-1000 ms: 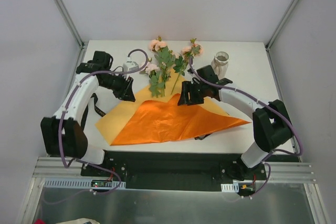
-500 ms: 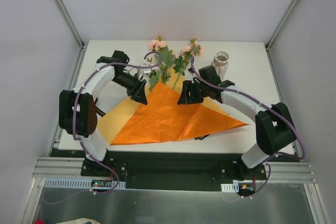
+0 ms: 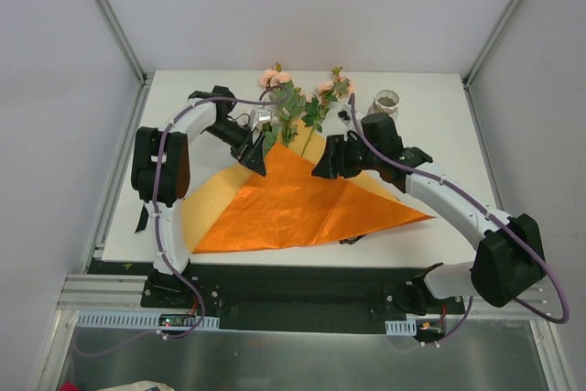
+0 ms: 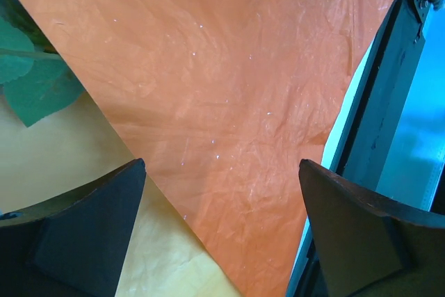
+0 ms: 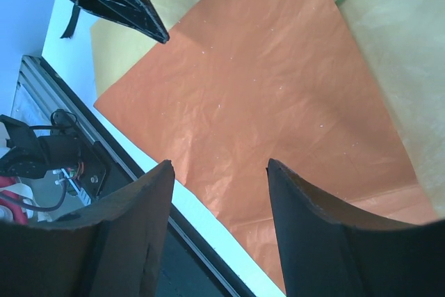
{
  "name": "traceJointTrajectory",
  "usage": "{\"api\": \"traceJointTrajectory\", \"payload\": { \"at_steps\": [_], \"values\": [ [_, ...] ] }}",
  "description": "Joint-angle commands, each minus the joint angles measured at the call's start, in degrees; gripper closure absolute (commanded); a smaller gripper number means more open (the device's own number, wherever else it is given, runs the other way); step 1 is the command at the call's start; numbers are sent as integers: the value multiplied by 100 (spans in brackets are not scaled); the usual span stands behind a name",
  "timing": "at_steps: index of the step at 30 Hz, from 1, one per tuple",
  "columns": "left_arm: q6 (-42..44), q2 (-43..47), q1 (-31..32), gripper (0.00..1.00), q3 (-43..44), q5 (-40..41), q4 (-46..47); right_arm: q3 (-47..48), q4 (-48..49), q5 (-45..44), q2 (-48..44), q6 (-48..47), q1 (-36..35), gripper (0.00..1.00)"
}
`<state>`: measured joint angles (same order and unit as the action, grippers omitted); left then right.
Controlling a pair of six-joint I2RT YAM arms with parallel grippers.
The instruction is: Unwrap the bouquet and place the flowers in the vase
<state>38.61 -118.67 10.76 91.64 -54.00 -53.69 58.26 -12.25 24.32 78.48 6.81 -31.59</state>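
Swinging in from the left over the past second, my left gripper (image 3: 257, 160) now hangs over the peak of the orange paper (image 3: 302, 203), fingers spread wide and empty (only the sheet shows beneath them). My right gripper (image 3: 328, 164) hovers just across that peak, fingers likewise apart, holding nothing. Beyond both hands the flowers (image 3: 291, 107) lie on the table (image 3: 183, 89), stems toward me, blooms farthest. Further off, right of my right hand, the vase (image 3: 387, 103) stands upright.
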Motion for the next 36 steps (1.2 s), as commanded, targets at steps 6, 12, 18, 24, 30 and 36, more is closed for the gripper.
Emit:
{"api": "traceJointTrajectory", "payload": {
  "at_steps": [6, 12, 18, 24, 30, 36],
  "values": [
    [-205, -51, -13, 4, 285, 337, 271, -8, 241, 117, -307, 154, -49, 41],
    [-249, -297, 31, 4, 223, 478, 333, -43, 267, 117, -333, 172, -66, 43],
    [-222, -402, 145, 8, 232, 416, 368, -8, 311, 161, -289, 224, -57, 48],
    [-152, -376, 242, 31, 144, 469, 368, 36, 381, 196, -271, 268, -57, 57],
    [-196, -288, 251, 58, 170, 618, 377, 98, 399, 214, -280, 303, -57, 61],
    [-196, -227, 303, 100, 197, 706, 395, 115, 390, 223, -307, 312, -57, 65]
  ]
}}
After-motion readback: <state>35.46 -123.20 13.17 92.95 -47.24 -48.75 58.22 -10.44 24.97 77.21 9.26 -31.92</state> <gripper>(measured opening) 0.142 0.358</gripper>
